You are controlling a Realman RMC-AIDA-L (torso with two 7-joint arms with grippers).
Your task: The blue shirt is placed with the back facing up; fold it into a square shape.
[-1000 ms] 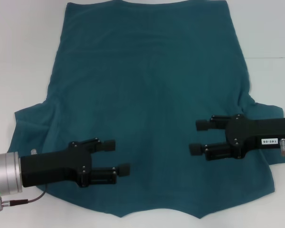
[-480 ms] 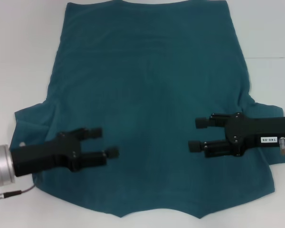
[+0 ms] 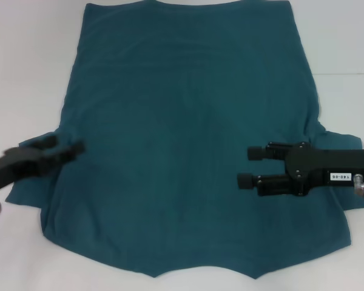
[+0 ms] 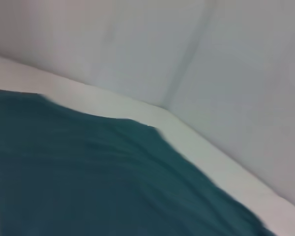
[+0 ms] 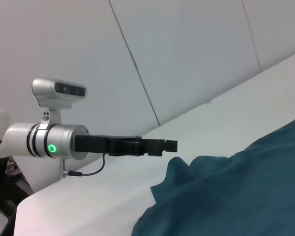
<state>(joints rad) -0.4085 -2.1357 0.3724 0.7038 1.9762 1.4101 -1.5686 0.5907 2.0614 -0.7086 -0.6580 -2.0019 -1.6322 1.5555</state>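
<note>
A large dark teal-blue soft fabric short-sleeved T-shirt (image 3: 188, 139) lies spread flat, plain side up, on a white table (image 3: 30, 73), covering most of the head view from twelve o'clock down to six o'clock, with one sleeve bunched at about nine o'clock and the other at about three o'clock. The black left gripper (image 3: 64, 150) sits at roughly nine o'clock of the shirt, over the wrinkled sleeve at the shirt's edge; it is blurred in the head view, and how far its fingers are parted cannot be told. In the right wrist view the same left gripper (image 5: 164, 145) shows in profile, hanging just above the raised fold of the sleeve and apart from the cloth, with nothing seen in its grasp. The black right gripper (image 3: 250, 167) is at about four o'clock of the shirt, over the body of the fabric just inside the other sleeve, its two fingers (image 3: 258, 153) spread well apart, pointing toward the shirt's middle and holding nothing. The left wrist view shows only the shirt's (image 4: 98, 182) surface, the white table's edge (image 4: 196, 142) and the wall behind it.
</note>
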